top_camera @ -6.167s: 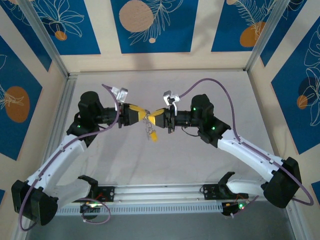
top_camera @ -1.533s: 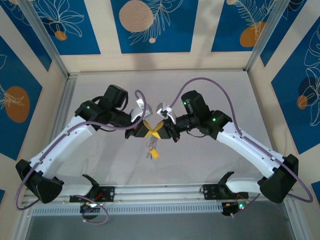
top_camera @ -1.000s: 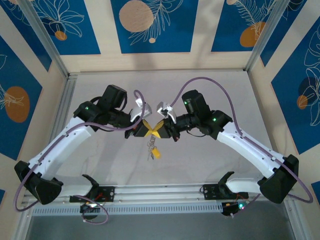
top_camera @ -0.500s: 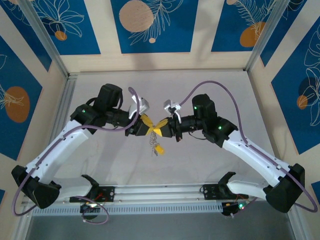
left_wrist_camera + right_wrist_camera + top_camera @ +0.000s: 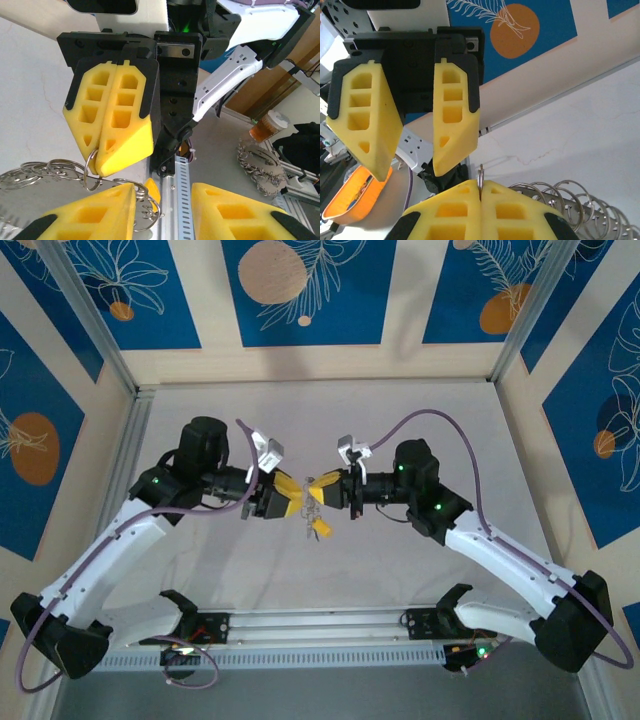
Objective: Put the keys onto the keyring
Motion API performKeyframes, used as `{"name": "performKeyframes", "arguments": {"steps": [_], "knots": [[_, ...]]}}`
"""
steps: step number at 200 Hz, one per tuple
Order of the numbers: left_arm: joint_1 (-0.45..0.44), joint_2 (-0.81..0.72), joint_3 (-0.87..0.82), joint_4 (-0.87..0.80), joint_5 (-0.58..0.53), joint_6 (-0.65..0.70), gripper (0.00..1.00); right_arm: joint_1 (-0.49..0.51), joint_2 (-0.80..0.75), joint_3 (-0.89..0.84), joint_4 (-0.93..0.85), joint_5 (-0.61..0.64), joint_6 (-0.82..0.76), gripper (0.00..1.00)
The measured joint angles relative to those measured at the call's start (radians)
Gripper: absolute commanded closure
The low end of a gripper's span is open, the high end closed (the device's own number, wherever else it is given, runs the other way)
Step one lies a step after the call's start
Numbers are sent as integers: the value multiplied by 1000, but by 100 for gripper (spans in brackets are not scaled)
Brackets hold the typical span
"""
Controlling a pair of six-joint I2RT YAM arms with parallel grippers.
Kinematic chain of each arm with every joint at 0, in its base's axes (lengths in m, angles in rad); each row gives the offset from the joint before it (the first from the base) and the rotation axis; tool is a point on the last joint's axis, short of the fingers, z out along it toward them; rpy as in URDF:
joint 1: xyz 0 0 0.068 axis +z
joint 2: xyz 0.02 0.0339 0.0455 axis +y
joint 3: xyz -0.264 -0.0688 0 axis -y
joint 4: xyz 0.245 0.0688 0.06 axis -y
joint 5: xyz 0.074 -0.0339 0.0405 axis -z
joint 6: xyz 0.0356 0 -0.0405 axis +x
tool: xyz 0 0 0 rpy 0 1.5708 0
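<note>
My right gripper (image 5: 324,491) is shut on the thin grey keyring (image 5: 480,174), whose edge sticks up between its yellow pads. From the left wrist view the right gripper (image 5: 96,167) pinches that keyring (image 5: 90,167), with several silvery rings (image 5: 35,172) trailing left. My left gripper (image 5: 295,502) faces it tip to tip and stands open (image 5: 162,192), one finger (image 5: 90,212) beside the rings. A yellow tag (image 5: 322,530) and small silvery keys (image 5: 314,512) dangle beneath the grippers above the table. No lilac-headed key can be made out.
An aluminium rail (image 5: 320,625) runs along the near edge by both arm bases. Wooden walls with blue panels (image 5: 300,290) close in the white table (image 5: 330,410). A paper cup (image 5: 267,127) stands off the table in the left wrist view.
The left wrist has turned somewhat, and the grippers are still tip to tip. The hanging bundle has shifted slightly right, and the left arm's elbow has dropped back to the left.
</note>
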Motion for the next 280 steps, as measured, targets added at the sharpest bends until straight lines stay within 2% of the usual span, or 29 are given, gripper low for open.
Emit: {"name": "performKeyframes", "arguments": {"steps": [33, 94, 216, 280], "knots": [[22, 0, -51, 119, 11, -66, 69, 11, 0, -38, 105, 21, 54, 100], [125, -55, -148, 345, 49, -225, 71, 48, -16, -67, 241, 43, 114, 100], [124, -65, -218, 630, 121, -440, 72, 87, 44, -67, 401, 76, 171, 100], [117, -65, -241, 668, 126, -458, 74, 89, 50, -67, 424, 90, 178, 100]]}}
